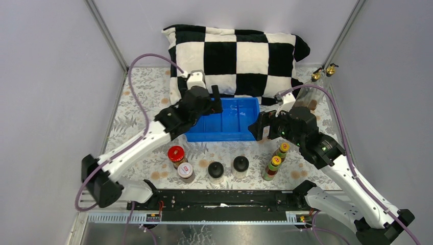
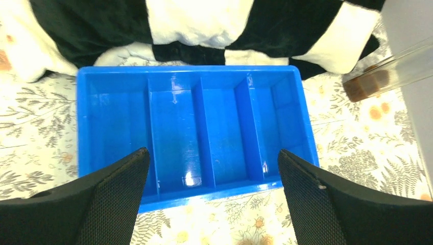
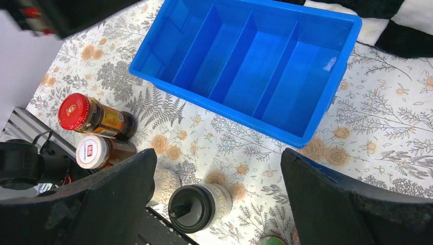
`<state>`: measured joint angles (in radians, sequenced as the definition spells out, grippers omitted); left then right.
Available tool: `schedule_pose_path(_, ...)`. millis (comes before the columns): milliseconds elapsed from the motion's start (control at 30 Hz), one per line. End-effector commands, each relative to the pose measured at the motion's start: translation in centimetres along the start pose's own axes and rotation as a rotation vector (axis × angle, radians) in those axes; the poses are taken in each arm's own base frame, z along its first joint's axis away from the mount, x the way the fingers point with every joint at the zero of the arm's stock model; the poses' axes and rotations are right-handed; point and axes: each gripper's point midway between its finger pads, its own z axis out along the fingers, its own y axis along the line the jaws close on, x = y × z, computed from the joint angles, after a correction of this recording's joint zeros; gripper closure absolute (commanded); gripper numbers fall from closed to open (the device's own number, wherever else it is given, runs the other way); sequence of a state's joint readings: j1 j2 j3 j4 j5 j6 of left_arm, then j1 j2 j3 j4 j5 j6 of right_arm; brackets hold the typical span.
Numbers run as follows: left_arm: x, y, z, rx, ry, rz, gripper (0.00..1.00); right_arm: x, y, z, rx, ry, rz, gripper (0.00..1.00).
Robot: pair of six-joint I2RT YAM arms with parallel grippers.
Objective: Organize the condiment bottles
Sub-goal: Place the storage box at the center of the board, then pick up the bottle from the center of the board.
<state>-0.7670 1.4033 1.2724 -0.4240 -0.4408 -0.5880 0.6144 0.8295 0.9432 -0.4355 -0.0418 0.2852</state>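
The empty blue tray point(image 1: 224, 137) lies in front of the pillow. My left gripper point(image 1: 217, 101) hovers open over its left end, and in the left wrist view this gripper point(image 2: 212, 171) frames the tray point(image 2: 194, 69) with nothing between its fingers. My right gripper point(image 1: 258, 130) is open by the tray's right front corner. Along the near edge stand a red-lidded jar point(image 1: 175, 153), a white-lidded jar point(image 1: 185, 171), two black-capped jars point(image 1: 216, 170) point(image 1: 240, 165) and two yellow-capped bottles point(image 1: 282, 148) point(image 1: 274, 164). In the right wrist view the right gripper point(image 3: 218, 163) is above one black-capped jar point(image 3: 196, 206).
A black-and-white checked pillow point(image 1: 235, 56) fills the back. Two gold-spouted glass bottles point(image 1: 316, 75) point(image 1: 331, 69) are at the far right by the wall. A black rail point(image 1: 219, 199) runs along the near edge. White walls close in both sides.
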Motion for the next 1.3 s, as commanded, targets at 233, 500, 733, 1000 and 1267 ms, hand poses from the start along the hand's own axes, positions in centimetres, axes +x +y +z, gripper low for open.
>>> schedule_pose_path(233,-2.1,2.3,-8.4,0.158,-0.127,0.074,0.01,-1.5,-1.7,0.0,0.102,-0.085,0.015,0.00)
schedule_pose_path(500,0.6,2.7,-8.4,0.201,-0.077,0.110,0.01,0.9,-2.6,1.6,0.145,0.022,0.017,0.00)
schedule_pose_path(733,2.0,4.2,-8.8,0.180,-0.080,0.076,0.01,1.6,-4.1,1.0,0.214,0.029,0.005,0.00)
schedule_pose_path(1000,2.3,4.8,-8.9,0.165,-0.078,0.086,0.01,1.2,-4.6,-0.2,0.247,0.008,0.009,0.00)
schedule_pose_path(1267,1.9,4.6,-9.2,0.174,-0.087,0.073,0.01,1.5,-5.6,-0.5,0.308,0.004,0.027,0.00)
